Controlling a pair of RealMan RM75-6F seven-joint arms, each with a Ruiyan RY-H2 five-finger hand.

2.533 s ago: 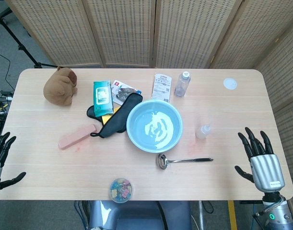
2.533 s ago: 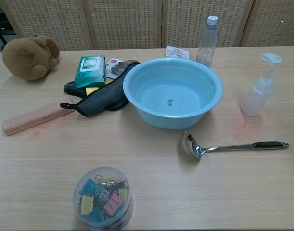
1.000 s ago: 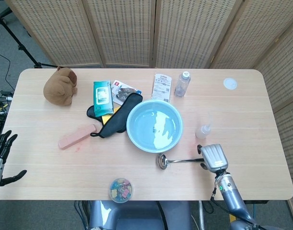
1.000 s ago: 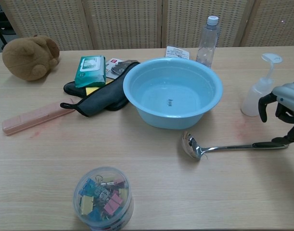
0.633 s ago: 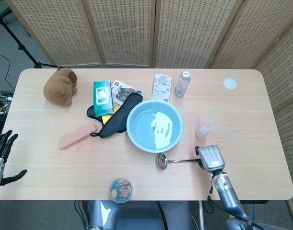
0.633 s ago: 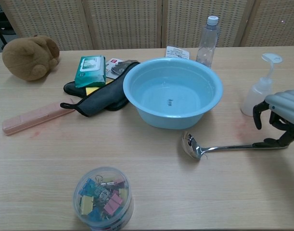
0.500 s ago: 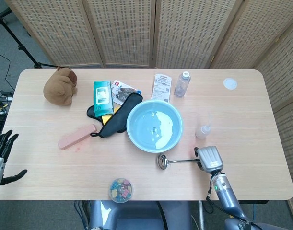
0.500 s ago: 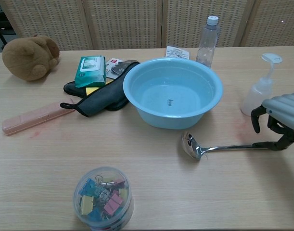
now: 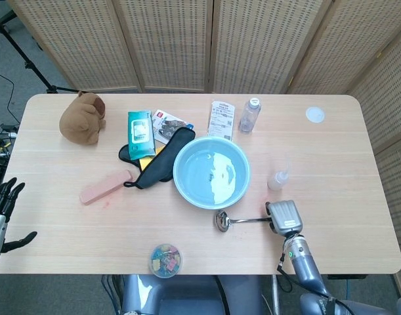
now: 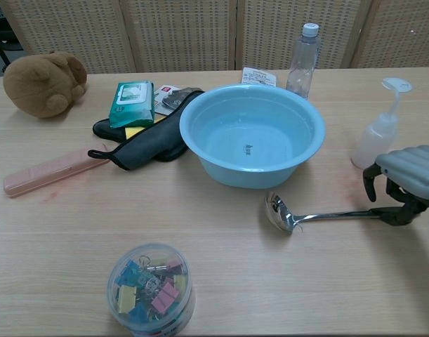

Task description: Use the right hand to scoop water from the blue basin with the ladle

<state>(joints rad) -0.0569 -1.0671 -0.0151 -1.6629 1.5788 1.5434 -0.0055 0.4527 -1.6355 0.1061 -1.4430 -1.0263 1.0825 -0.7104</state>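
The blue basin (image 9: 180, 187) (image 10: 249, 175) holds water at the table's middle. In front of it the steel ladle (image 9: 245, 220) (image 10: 319, 215) lies flat, bowl to the left, black handle pointing right. My right hand (image 9: 284, 216) (image 10: 405, 179) hovers low over the handle's far end, fingers arched down around it. The thumb lies against the handle, while a gap still shows under the front finger. The handle's tip is hidden beneath the hand. My left hand (image 9: 0, 213) hangs with its fingers spread above the table's left edge, holding nothing.
A squeeze bottle (image 9: 277, 179) (image 10: 375, 140) stands just behind my right hand. A water bottle (image 9: 250, 115) (image 10: 303, 60) is behind the basin. A clip jar (image 9: 165, 259) (image 10: 151, 288) sits front left, with a pink case (image 9: 105, 187), black pouch (image 9: 162, 161) and plush toy (image 9: 83, 118) further left.
My right hand came in from the table's right edge, dropped onto the ladle's handle end and slid slightly left along it, fingers curling lower. The ladle has hardly shifted.
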